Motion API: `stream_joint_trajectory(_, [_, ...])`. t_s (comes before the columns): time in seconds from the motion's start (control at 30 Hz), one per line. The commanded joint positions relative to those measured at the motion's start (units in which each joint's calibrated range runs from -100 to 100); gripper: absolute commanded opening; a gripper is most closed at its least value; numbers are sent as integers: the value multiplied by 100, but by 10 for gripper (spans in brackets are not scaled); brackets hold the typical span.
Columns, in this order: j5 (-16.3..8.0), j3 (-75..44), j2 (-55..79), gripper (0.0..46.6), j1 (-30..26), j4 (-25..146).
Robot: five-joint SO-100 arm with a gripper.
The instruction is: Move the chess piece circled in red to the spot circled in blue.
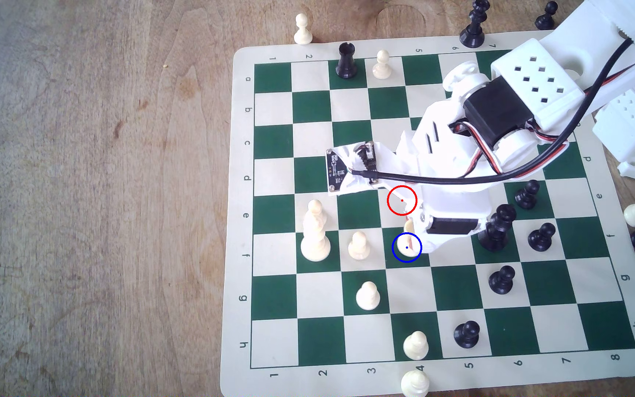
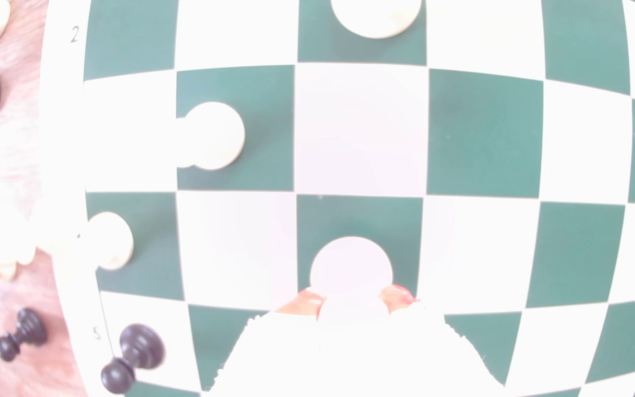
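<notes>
The cream-white chess piece (image 1: 402, 244) stands inside the blue ring, on the dark green square that is the spot (image 1: 390, 264). My white gripper (image 1: 412, 233) reaches down over it from the exterior view's right and is shut on its upper part. In the wrist view the piece's round base (image 2: 351, 269) sits on the green spot square (image 2: 319, 221). The gripper (image 2: 352, 301) holds it between orange pads (image 2: 302, 305). Whether the base touches the board I cannot tell. The red ring (image 1: 402, 200) marks a cream square partly covered by the gripper body.
A cream pawn (image 1: 358, 246) stands one square to the exterior view's left of the spot. A tall cream piece (image 1: 315, 233) is beyond it, and another pawn (image 1: 368, 296) stands nearer the front. Black pieces (image 1: 495, 233) (image 1: 541, 236) crowd the exterior view's right of the gripper.
</notes>
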Motion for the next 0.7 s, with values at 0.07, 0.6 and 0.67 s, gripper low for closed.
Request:
stream_joint_trajectory(0.07, [10, 9, -64, 2, 47, -151])
stream_joint_trajectory(0.6, [-20, -10, 47, 2, 133, -225])
stream_joint_trajectory(0.67, [-24, -10, 47, 2, 133, -225])
